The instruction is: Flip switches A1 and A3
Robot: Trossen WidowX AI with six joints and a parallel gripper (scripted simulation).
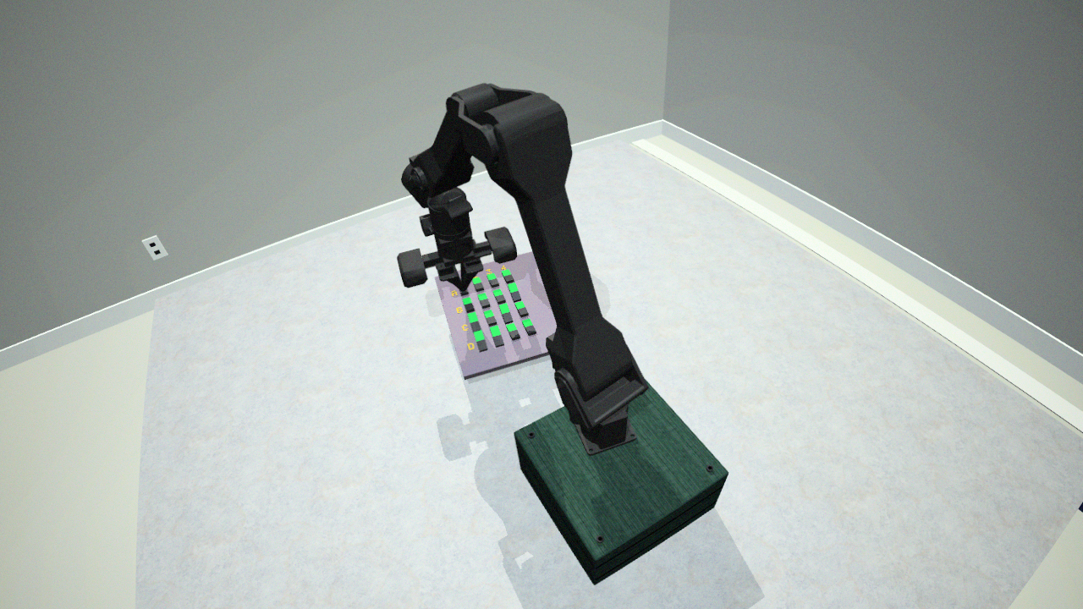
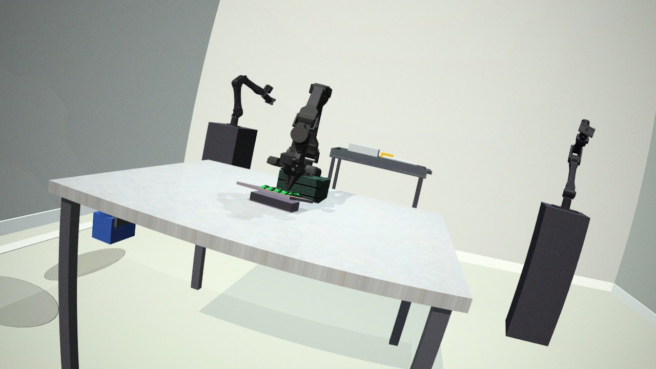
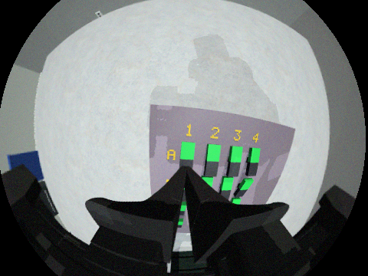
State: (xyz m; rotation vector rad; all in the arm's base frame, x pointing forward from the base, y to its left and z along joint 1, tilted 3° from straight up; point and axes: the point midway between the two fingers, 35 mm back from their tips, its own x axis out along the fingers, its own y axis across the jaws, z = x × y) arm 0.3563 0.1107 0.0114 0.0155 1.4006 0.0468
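The lilac switch panel (image 1: 488, 364) (image 2: 246, 184) (image 3: 215, 118) stands tilted on the table, with rows A–D and columns 1–4 of green and dark rockers. My gripper (image 1: 464, 288) (image 2: 288, 188) (image 3: 185, 170) is shut and empty, pointing down with its joined tips at the dark near half of switch A1 (image 3: 187, 151). Whether the tips touch it, and which end of A1 is raised, I cannot tell. Switch A3 (image 1: 492, 277) (image 3: 235, 154) is two columns to the right, its green half at the far end. The fingers hide parts of the lower rows in the wrist view.
Switch A2 (image 3: 213, 153) lies between A1 and A3, and switch A4 (image 3: 254, 156) is right of A3. Row B is just nearer the arm. The arm's green base (image 1: 606, 485) (image 2: 316, 187) stands on the table. Other arms stand on pedestals beyond the table.
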